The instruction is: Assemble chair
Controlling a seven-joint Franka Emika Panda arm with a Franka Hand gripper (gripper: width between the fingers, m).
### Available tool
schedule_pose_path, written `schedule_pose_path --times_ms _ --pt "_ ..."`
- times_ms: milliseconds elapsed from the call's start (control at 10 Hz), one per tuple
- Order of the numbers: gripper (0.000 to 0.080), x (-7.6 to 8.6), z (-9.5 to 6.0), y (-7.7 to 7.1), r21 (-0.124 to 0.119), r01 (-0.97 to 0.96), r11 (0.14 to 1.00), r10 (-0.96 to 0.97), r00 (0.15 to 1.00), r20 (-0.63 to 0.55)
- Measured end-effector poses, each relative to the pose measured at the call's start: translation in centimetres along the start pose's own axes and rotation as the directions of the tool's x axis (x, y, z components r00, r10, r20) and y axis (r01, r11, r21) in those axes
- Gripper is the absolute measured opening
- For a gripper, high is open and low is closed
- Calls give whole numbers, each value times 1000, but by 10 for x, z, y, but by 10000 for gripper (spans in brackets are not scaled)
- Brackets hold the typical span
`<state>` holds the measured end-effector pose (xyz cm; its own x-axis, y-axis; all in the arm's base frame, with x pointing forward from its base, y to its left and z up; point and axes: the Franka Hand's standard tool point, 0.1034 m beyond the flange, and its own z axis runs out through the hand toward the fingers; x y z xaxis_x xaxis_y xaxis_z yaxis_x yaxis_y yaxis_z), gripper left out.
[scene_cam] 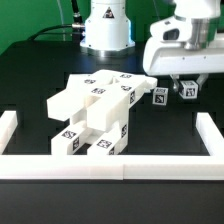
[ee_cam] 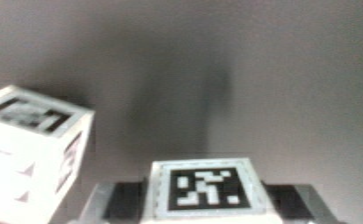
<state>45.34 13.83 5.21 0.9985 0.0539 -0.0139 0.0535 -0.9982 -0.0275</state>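
The partly built chair (scene_cam: 95, 118), matte white pieces with black-and-white tags, lies in the middle of the black table. My gripper (scene_cam: 188, 86) is to the exterior view's right of it, lowered to the table. In the wrist view my gripper (ee_cam: 206, 200) has its dark fingers (ee_cam: 125, 198) against both sides of a small white tagged block (ee_cam: 208, 186), also seen in the exterior view (scene_cam: 188, 89). A second small tagged block (scene_cam: 159, 97) stands beside it, toward the chair, and shows in the wrist view (ee_cam: 32, 140). I cannot tell whether the held block is off the table.
A long low white border wall (scene_cam: 110, 165) runs along the table's front and up both sides. The robot's white base (scene_cam: 105, 25) stands at the back, behind the chair.
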Motion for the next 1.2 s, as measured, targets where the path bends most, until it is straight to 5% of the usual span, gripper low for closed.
schedule_pose_path --times_ms 600,900,1200 --pt "285 6 -6 6 0 1 1000 -1 1000 -3" --pt "285 35 -54 43 25 54 998 -55 997 48" --pt "285 42 -57 49 26 47 999 -48 998 51"
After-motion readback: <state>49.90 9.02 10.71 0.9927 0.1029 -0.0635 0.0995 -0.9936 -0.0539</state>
